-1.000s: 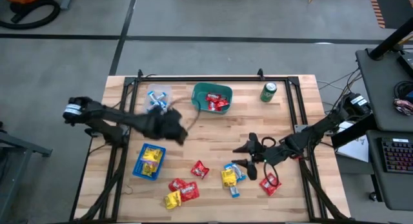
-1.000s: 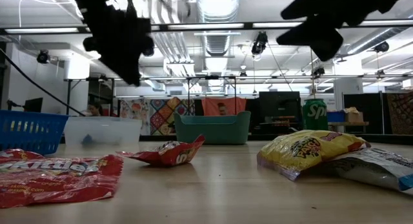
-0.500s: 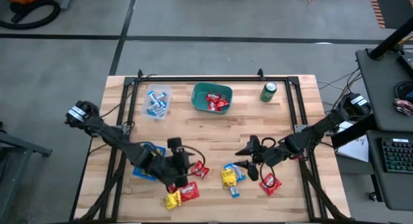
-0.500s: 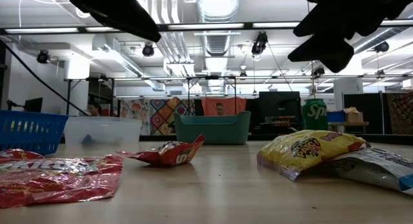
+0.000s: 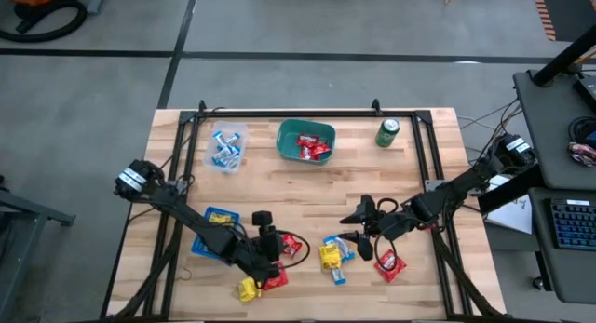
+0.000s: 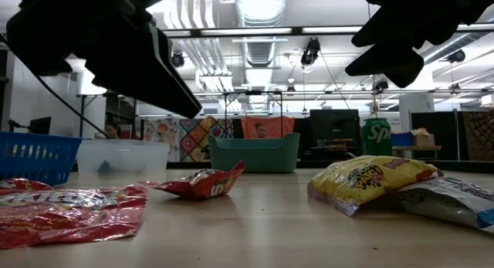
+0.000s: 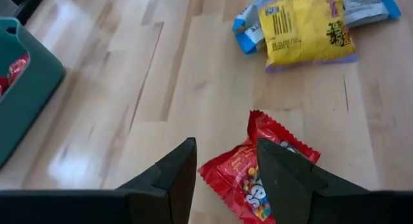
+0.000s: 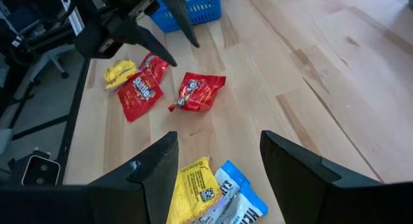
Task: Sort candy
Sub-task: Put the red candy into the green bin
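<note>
My left gripper [image 5: 270, 247] [image 7: 226, 161] is open and hovers over a red packet [image 7: 261, 175] [image 5: 290, 246] lying flat on the table, clear of it in the low view [image 6: 139, 63]. More red packets [image 5: 271, 277] and a yellow packet [image 5: 247, 289] lie nearer the near edge. My right gripper [image 5: 352, 226] [image 8: 219, 153] is open and waits above the table. Just near of it lie a yellow packet [image 5: 329, 256], blue-and-white wrappers [image 5: 341, 252] and a red packet [image 5: 388, 263].
A blue basket [image 5: 200, 241] with yellow packets stands by the left arm. A clear container [image 5: 226, 146] with blue-and-white wrappers, a green bin [image 5: 284, 141] with red packets and a green can [image 5: 387, 132] stand along the far edge. Bare wood lies mid-table.
My left gripper has swung from beside the clear container toward the table's near edge and come down lower, ending over the red packet. The candy has stayed where it lay.
</note>
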Available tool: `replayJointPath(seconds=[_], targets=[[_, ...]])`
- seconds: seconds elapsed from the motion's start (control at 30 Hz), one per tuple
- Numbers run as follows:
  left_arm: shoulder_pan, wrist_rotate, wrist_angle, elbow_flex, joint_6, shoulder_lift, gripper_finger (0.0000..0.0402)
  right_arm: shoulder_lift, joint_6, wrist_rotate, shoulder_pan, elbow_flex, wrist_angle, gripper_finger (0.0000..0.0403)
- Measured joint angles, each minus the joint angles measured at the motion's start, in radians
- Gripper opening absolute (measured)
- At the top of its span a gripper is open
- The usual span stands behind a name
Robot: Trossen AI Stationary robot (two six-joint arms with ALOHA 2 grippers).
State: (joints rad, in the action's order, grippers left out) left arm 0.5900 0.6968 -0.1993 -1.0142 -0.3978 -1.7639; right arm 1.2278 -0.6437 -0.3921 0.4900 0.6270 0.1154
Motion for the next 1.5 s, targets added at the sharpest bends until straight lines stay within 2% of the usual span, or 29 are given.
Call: replayJointPath(seconds=[0.33,0.53,0.73,0.97,1.23,1.4,1.5], targets=[[-0.001,0.0,0.0,0.0,-0.023,-0.017,0.0146,0.0,0.0,-0.001,0.0,0.0,-0.001,0.021],[-0.001,0.0,0.008,0.0,-0.031,-0.017,0.0146,0.0,0.069,-0.003,0.0,0.0,0.0,0.021],[-0.001,0.0,0.008,0.004,-0.031,-0.017,0.0144,0.023,0.18,-0.095,0.0,0.0,0.024,0.0201],[0.001,0.001,0.007,0.022,-0.034,-0.017,0.0107,0.196,0.353,-0.098,0.0,-0.001,0.286,0.015],[0.003,-0.007,0.016,0.032,-0.031,-0.018,0.001,0.425,0.513,-0.097,-0.003,0.009,0.666,0.0066],[0.01,-0.008,0.15,0.071,-0.031,-0.057,0.0008,0.507,0.584,-0.016,-0.032,0.071,0.698,0.0017],[0.019,-0.008,0.181,0.075,-0.03,-0.082,0.0002,0.538,0.599,0.067,-0.058,0.104,0.699,0.001]])
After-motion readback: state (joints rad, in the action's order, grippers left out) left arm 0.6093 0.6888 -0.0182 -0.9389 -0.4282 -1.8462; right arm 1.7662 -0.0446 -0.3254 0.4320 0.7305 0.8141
